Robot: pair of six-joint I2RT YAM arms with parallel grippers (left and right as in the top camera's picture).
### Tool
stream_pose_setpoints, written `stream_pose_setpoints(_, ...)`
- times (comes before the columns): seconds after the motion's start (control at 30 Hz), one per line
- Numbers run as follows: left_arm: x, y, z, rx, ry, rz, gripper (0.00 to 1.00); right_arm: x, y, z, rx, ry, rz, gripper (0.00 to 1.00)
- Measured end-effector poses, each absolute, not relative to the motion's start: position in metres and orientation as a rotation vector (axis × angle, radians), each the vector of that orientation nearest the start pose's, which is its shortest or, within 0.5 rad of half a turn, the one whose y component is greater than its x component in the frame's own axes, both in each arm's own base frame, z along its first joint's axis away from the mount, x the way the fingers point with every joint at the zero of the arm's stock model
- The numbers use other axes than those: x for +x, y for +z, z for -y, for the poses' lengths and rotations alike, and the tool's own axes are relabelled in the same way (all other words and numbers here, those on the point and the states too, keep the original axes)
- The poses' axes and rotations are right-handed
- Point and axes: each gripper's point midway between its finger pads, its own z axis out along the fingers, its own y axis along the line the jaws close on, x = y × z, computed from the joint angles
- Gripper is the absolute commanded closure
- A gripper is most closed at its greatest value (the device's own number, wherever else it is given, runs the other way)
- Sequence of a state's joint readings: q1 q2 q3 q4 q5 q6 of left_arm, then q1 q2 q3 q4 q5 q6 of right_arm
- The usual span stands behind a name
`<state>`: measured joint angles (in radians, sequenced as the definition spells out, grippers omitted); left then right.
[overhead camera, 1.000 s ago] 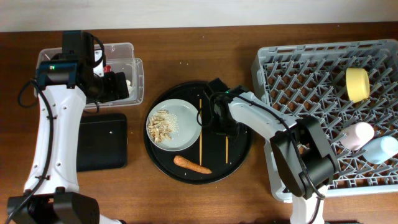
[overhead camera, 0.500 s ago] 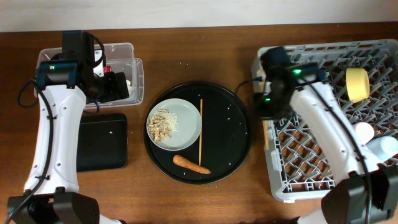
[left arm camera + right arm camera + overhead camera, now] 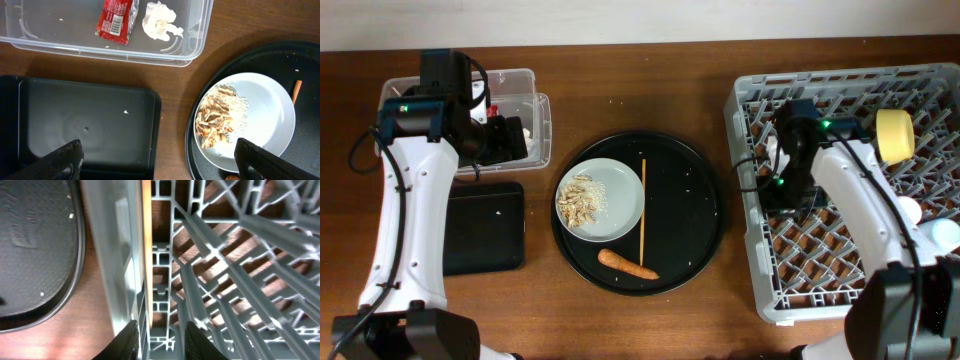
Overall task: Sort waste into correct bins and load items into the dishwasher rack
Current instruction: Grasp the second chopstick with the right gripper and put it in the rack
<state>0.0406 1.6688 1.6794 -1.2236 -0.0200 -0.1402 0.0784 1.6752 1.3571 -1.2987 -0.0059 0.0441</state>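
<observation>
Overhead: we find the left gripper [image 3: 512, 140] over the clear tub [image 3: 542, 115], near its right rim. The flat black tray [image 3: 485, 228] lies just in front of the tub. The right gripper [image 3: 790, 192] hangs inside the dishwasher rack [image 3: 850, 270], close to its left wall. A strip of bare table [image 3: 732, 250] separates that wall from the round black tray [image 3: 705, 215]. On this tray a chopstick [image 3: 642, 210] lies against the plate [image 3: 615, 215], and the carrot [image 3: 628, 264] lies near the front rim.

Left wrist: the fingers [image 3: 62, 160] stand spread wide. The wrapper [image 3: 116, 19] and tissue [image 3: 160, 21] lie in the tub.

Right wrist: the fingers [image 3: 127, 342] stand parted. A second chopstick [image 3: 147, 255] lies along the inside of the rack's wall.
</observation>
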Motion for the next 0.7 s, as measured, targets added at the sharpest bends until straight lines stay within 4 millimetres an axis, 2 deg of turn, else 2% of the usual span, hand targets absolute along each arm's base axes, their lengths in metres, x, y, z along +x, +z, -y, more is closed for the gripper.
stream_pose_setpoints(0.03, 0.376, 0.209, -0.019, -0.256, 0.003, -2.771, 0.04, 0.295, 0.127, -0.025, -0.044, 0.015, -3.133, 0.66)
stream_pose_setpoints(0.07, 0.376, 0.209, -0.019, -0.256, 0.003, -2.771, 0.04, 0.303, 0.149, -0.032, -0.048, 0.064, -3.06, 0.64)
stream_pose_setpoints(0.13, 0.376, 0.209, -0.019, -0.256, 0.003, -2.771, 0.04, 0.311, 0.178, -0.049, -0.079, 0.155, -2.959, 0.61)
stream_pose_setpoints(0.17, 0.376, 0.209, -0.019, -0.256, 0.003, -2.771, 0.04, 0.31, 0.189, -0.069, -0.112, 0.219, -2.925, 0.55)
stream_pose_setpoints(0.2, 0.376, 0.209, -0.019, -0.256, 0.003, -2.771, 0.04, 0.307, 0.187, -0.095, -0.159, 0.268, -2.927, 0.55)
stream_pose_setpoints(0.27, 0.376, 0.209, -0.019, -0.256, 0.003, -2.771, 0.04, 0.309, 0.176, -0.136, -0.252, 0.317, -2.924, 0.55)
stream_pose_setpoints(0.3, 0.376, 0.209, -0.019, -0.256, 0.003, -2.771, 0.04, 0.307, 0.163, -0.162, -0.311, 0.336, -2.947, 0.55)
stream_pose_setpoints(0.37, 0.376, 0.209, -0.019, -0.256, 0.003, -2.771, 0.04, 0.304, 0.143, -0.188, -0.352, 0.338, -2.984, 0.54)
stream_pose_setpoints(0.43, 0.376, 0.209, -0.019, -0.256, 0.002, -2.771, 0.03, 0.3, 0.11, -0.216, -0.376, 0.324, -3.046, 0.53)
stream_pose_setpoints(0.57, 0.376, 0.209, -0.019, -0.256, 0.003, -2.771, 0.04, 0.292, 0.055, -0.25, -0.332, 0.272, -3.142, 0.54)
stream_pose_setpoints(0.63, 0.376, 0.209, -0.019, -0.256, 0.003, -2.771, 0.04, 0.288, 0.037, -0.259, -0.305, 0.237, -3.165, 0.54)
stream_pose_setpoints(0.7, 0.376, 0.209, -0.019, -0.256, 0.003, -2.771, 0.04, 0.287, 0.031, -0.262, -0.298, 0.226, -3.166, 0.54)
